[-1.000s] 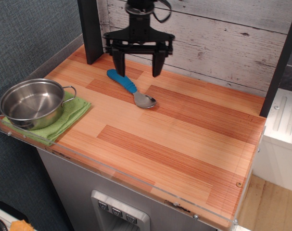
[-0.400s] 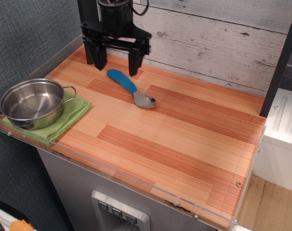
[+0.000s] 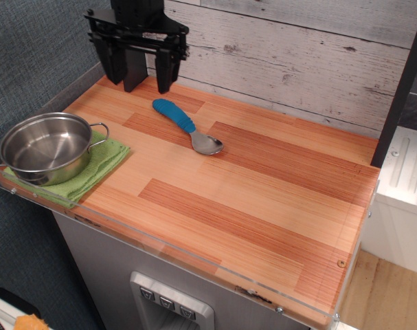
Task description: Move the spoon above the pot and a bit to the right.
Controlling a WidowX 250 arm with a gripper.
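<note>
The spoon (image 3: 185, 126) lies flat on the wooden table top, its blue ribbed handle pointing to the back left and its shiny metal bowl to the front right. The steel pot (image 3: 47, 147) stands on a green cloth at the table's left edge, in front of and left of the spoon. My black gripper (image 3: 139, 80) hangs open and empty above the table's back left corner, behind and left of the spoon's handle, not touching it.
A green cloth (image 3: 102, 167) lies under the pot. A black post (image 3: 134, 72) stands at the back left behind the gripper, another black post (image 3: 400, 89) at the right. A clear plastic rim (image 3: 194, 258) runs along the front edge. A plank wall (image 3: 297, 48) backs the table.
My gripper has moved left, from above the spoon's handle to the back left corner. It stayed open. The spoon and pot have not moved.
</note>
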